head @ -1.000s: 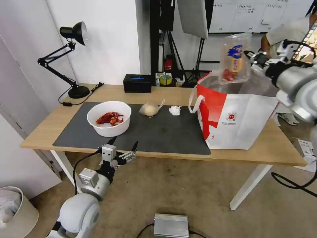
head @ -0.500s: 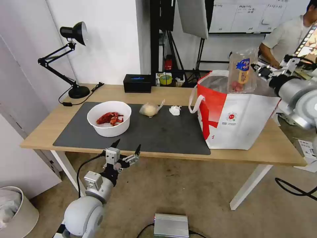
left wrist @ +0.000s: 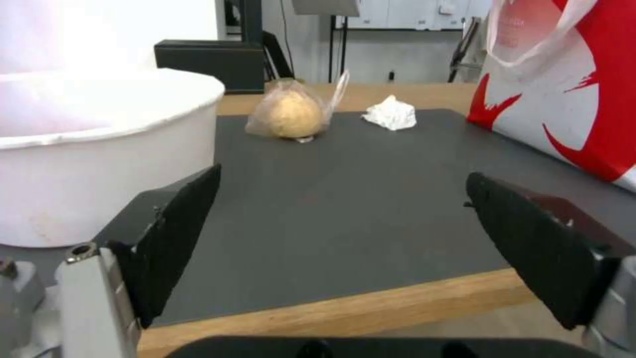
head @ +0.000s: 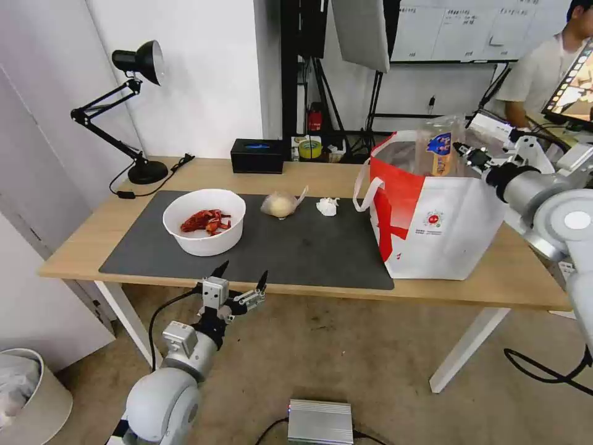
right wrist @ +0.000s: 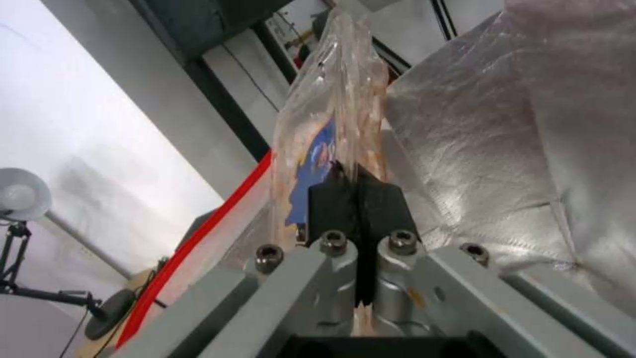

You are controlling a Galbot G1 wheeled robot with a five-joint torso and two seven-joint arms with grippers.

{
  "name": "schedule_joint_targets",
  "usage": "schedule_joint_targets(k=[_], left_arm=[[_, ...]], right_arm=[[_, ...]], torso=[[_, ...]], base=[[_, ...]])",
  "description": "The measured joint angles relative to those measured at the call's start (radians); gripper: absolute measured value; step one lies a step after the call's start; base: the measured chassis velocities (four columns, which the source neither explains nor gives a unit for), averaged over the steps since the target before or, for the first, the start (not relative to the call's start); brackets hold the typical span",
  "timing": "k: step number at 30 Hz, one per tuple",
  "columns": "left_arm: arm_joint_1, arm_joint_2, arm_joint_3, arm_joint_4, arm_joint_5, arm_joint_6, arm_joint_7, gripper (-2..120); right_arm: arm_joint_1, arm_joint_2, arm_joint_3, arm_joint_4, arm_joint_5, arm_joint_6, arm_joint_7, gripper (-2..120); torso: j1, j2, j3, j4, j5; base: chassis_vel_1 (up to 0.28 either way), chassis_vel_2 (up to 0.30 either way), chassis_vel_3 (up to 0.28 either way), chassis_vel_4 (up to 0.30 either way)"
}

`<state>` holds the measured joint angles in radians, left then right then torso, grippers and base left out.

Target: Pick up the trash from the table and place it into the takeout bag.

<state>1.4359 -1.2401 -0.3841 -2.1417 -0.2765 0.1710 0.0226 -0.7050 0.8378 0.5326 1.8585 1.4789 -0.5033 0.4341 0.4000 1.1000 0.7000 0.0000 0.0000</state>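
Note:
My right gripper (head: 464, 152) is shut on the edge of the clear plastic packet, which hangs half inside the open top of the takeout bag (head: 445, 228). In the right wrist view the black fingers (right wrist: 357, 199) pinch the packet's edge beside the bag's foil lining (right wrist: 516, 139). On the dark mat (head: 296, 247) stand the white bowl (head: 204, 221) with red shell scraps, the knotted clear bag (head: 281, 203) and the crumpled tissue (head: 327, 206). My left gripper (head: 241, 279) hangs open at the table's front edge, facing the bowl (left wrist: 86, 149), knotted bag (left wrist: 291, 112) and tissue (left wrist: 391, 113).
A black desk lamp (head: 133, 111) stands at the table's back left. A black box (head: 257, 155) sits along the back edge, with a tape roll behind the table. A silver box (head: 320, 421) lies on the floor. A bin (head: 28, 395) stands at the lower left.
My right gripper has lowered the clear plastic packet from above the takeout bag down into its open top. The left gripper has drifted slightly down and right.

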Motion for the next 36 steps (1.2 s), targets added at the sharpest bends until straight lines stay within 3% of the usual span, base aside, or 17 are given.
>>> schedule_joint_targets(k=[8,11,23,25,29,33,36], left_arm=[[0.0,0.001,0.001,-0.001,0.003,0.0,-0.001,100],[-0.001,0.0,0.001,0.001,0.005,0.0,-0.005,100],[-0.007,0.008,-0.004,0.001,0.001,0.0,-0.006,100],[-0.007,0.007,-0.007,0.001,-0.001,-0.001,-0.007,100],[-0.005,0.003,-0.008,0.004,-0.001,-0.003,-0.007,100],[0.003,-0.011,-0.019,0.001,0.002,-0.008,-0.007,100],[0.006,-0.019,-0.031,0.0,0.0,-0.015,-0.009,100]], right_arm=[[-0.027,-0.001,0.019,0.023,0.026,-0.028,0.009,4],[-0.039,-0.01,0.028,0.034,0.034,-0.032,0.013,19],[-0.056,-0.037,0.044,0.062,0.055,-0.026,-0.019,59],[-0.061,-0.047,0.045,0.078,0.058,-0.006,-0.064,70],[-0.075,-0.054,0.05,0.104,0.057,0.023,-0.13,78],[-0.121,-0.069,0.055,0.184,0.01,0.083,-0.27,97],[-0.148,-0.086,0.055,0.236,-0.031,0.114,-0.351,100]], torso=[[0.0,0.0,0.0,0.0,0.0],[0.0,0.0,0.0,0.0,0.0],[0.0,0.0,0.0,0.0,0.0],[0.0,0.0,0.0,0.0,0.0],[0.0,0.0,0.0,0.0001,0.0],[0.0,0.0,0.0,0.0,0.0],[0.0,0.0,0.0,0.0001,-0.0001]], base=[[0.0,0.0,0.0,0.0],[0.0,0.0,0.0,0.0],[0.0,0.0,0.0,0.0],[0.0,0.0,0.0,0.0],[0.0,0.0,0.0,0.0],[0.0,0.0,0.0,0.0],[0.0,0.0,0.0,0.0]])
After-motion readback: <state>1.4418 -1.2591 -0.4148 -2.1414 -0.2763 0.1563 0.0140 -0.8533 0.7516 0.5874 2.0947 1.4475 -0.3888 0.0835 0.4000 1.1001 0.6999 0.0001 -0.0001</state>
